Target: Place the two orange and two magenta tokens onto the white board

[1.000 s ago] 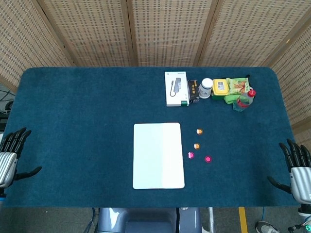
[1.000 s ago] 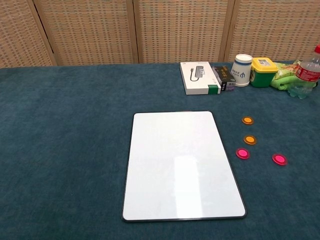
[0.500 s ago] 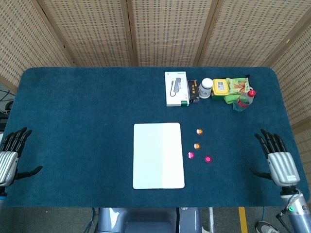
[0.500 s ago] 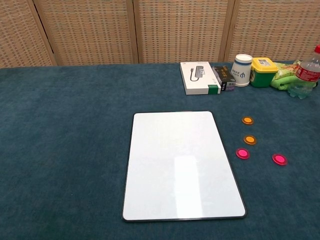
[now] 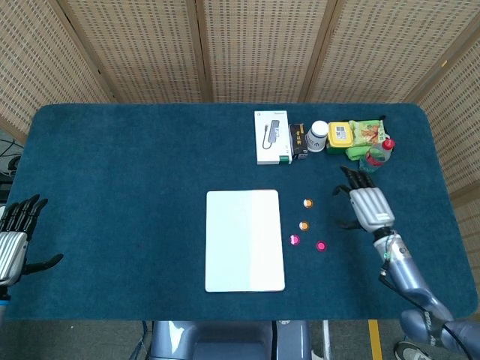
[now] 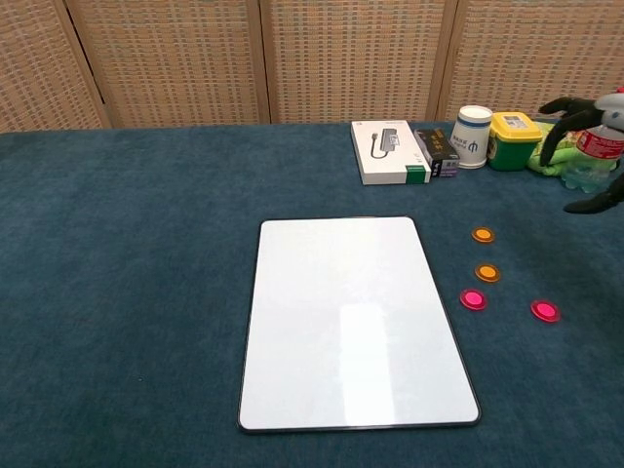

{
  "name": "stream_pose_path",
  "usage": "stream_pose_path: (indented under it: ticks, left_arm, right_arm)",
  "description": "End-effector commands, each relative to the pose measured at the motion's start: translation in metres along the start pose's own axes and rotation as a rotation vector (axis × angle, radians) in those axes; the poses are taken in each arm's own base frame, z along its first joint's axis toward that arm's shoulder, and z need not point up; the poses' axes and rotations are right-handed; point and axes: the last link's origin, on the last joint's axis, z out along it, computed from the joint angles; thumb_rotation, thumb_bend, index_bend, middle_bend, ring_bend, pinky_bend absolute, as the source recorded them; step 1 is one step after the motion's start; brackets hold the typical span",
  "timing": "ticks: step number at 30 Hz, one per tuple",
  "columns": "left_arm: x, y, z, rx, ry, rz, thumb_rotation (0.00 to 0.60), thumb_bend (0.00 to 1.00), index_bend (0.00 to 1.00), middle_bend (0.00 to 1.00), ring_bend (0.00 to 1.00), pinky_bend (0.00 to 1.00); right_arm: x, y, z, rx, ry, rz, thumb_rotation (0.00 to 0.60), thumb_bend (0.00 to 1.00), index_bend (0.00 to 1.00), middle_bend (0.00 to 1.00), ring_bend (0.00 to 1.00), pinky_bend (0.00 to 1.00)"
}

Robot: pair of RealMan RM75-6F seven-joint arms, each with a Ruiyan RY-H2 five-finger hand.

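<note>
The white board (image 5: 244, 240) (image 6: 353, 319) lies flat at the table's middle. To its right on the cloth lie two orange tokens (image 5: 307, 203) (image 5: 304, 226) (image 6: 483, 235) (image 6: 487, 272) and two magenta tokens (image 5: 295, 240) (image 5: 321, 246) (image 6: 473, 299) (image 6: 545, 311). My right hand (image 5: 367, 202) (image 6: 585, 136) hovers open, fingers spread, to the right of the tokens and touches none. My left hand (image 5: 15, 240) stays open at the table's left edge, seen only in the head view.
Along the back stand a white box (image 5: 272, 137), a dark small box (image 5: 298, 141), a white cup (image 5: 319, 136), a yellow-lidded tub (image 5: 340, 136), a green packet (image 5: 367, 133) and a red-capped bottle (image 5: 377, 156), just behind my right hand.
My right hand has swung in from the table's right front edge toward the tokens, now near the bottle. The left hand and all tokens have stayed put.
</note>
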Motion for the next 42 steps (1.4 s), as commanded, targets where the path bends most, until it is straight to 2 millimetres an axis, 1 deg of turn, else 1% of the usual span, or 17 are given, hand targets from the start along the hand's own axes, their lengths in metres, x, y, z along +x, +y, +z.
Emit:
stream_pose_path:
  ticks: [1,7,14,19,28,37,42]
  left_arm:
    - [0.001,0.000,0.001,0.000,0.003,0.018,0.600,0.00,0.00,0.00,0.00,0.00]
    - [-0.001,0.000,0.001,0.009,-0.015,0.015,0.600,0.00,0.00,0.00,0.00,0.00]
    - [-0.001,0.000,0.002,0.017,-0.035,0.007,0.600,0.00,0.00,0.00,0.00,0.00]
    - [-0.001,0.000,0.002,0.016,-0.032,0.011,0.600,0.00,0.00,0.00,0.00,0.00]
    - [-0.001,0.000,0.003,0.019,-0.038,0.006,0.600,0.00,0.00,0.00,0.00,0.00]
    - [-0.001,0.000,0.003,0.023,-0.038,0.004,0.600,0.00,0.00,0.00,0.00,0.00]
    - [-0.001,0.000,0.003,0.024,-0.039,0.002,0.600,0.00,0.00,0.00,0.00,0.00]
  right_arm:
    - [-0.012,-0.012,0.027,-0.013,-0.037,-0.033,0.600,0.31,0.37,0.00,0.00,0.00]
    - [-0.030,-0.016,0.047,-0.044,-0.085,-0.049,0.600,0.31,0.37,0.00,0.00,0.00]
    - [-0.043,-0.025,0.059,-0.036,-0.112,-0.082,0.600,0.31,0.37,0.00,0.00,0.00]
    - [-0.051,-0.023,0.065,-0.042,-0.133,-0.145,0.600,0.31,0.37,0.00,0.00,0.00]
    - [-0.056,-0.021,0.070,-0.064,-0.157,-0.143,0.600,0.31,0.37,0.00,0.00,0.00]
    - [-0.059,-0.032,0.077,-0.061,-0.172,-0.138,0.600,0.31,0.37,0.00,0.00,0.00]
    - [-0.061,-0.034,0.080,-0.070,-0.177,-0.141,0.600,0.31,0.37,0.00,0.00,0.00]
